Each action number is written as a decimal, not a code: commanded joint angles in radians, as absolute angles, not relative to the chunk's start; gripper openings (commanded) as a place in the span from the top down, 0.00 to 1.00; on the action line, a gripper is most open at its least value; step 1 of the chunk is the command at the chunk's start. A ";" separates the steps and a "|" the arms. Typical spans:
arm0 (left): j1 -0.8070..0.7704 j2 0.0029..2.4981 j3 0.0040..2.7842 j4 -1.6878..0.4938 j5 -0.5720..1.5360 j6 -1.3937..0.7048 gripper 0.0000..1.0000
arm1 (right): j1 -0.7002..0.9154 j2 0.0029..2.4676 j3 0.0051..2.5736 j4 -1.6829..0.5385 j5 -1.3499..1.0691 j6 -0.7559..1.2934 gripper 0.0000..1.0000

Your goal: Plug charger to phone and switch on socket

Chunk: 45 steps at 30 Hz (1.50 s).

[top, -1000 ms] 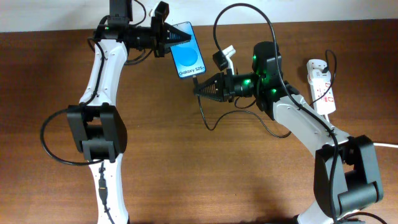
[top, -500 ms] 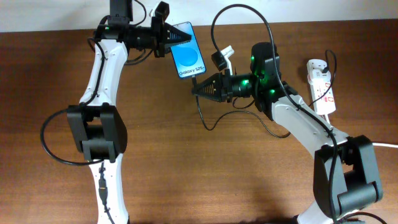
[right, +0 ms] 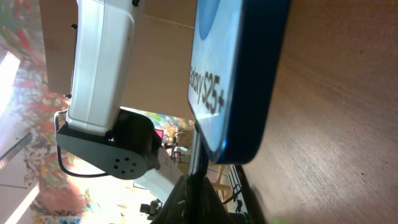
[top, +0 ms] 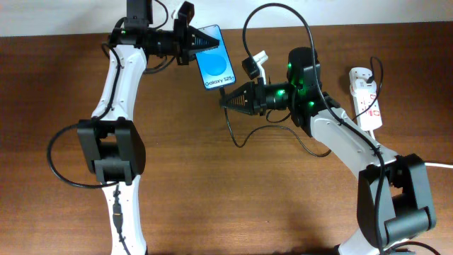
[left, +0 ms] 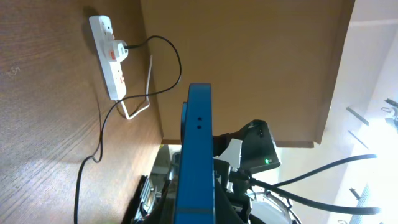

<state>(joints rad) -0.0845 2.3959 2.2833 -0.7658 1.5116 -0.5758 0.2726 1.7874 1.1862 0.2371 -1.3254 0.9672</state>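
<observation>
My left gripper (top: 196,42) is shut on the top end of the phone (top: 215,59) and holds it tilted above the table's far side, its blue "Galaxy S25" screen facing up. The left wrist view shows the phone edge-on (left: 198,149) between the fingers (left: 198,214). My right gripper (top: 224,100) is shut on the small black plug of the charger (top: 234,134), just below the phone's bottom end. In the right wrist view the plug tip (right: 196,146) points at the phone's lower edge (right: 245,74) and touches it. The socket (top: 367,95) lies at the far right.
The charger's thin black cable trails over the wood from my right gripper toward the socket, where a white plug sits in it (left: 124,47). The socket's thick white cord (top: 439,166) runs off the right edge. Thicker black arm cables (top: 283,10) arch above the right arm.
The phone has shifted very slightly right and down toward the plug. My right gripper moved a little left, then back, still holding the plug.
</observation>
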 commanded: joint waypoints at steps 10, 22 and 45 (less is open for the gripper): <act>-0.127 2.381 2.294 -0.770 1.568 -0.552 1.00 | 0.260 1.791 1.195 0.251 -1.222 0.970 0.81; -0.069 2.381 2.293 -0.780 1.498 -0.437 1.00 | 0.159 1.790 1.195 0.251 -1.256 0.927 0.15; -0.199 2.603 2.292 -1.214 0.781 -0.089 1.00 | 0.061 1.760 1.685 -1.090 -0.354 0.310 0.01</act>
<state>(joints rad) -0.1890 2.5813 2.2833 -1.2205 0.7509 -0.1085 0.0544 1.7687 1.6707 -1.0782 -0.3809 0.3279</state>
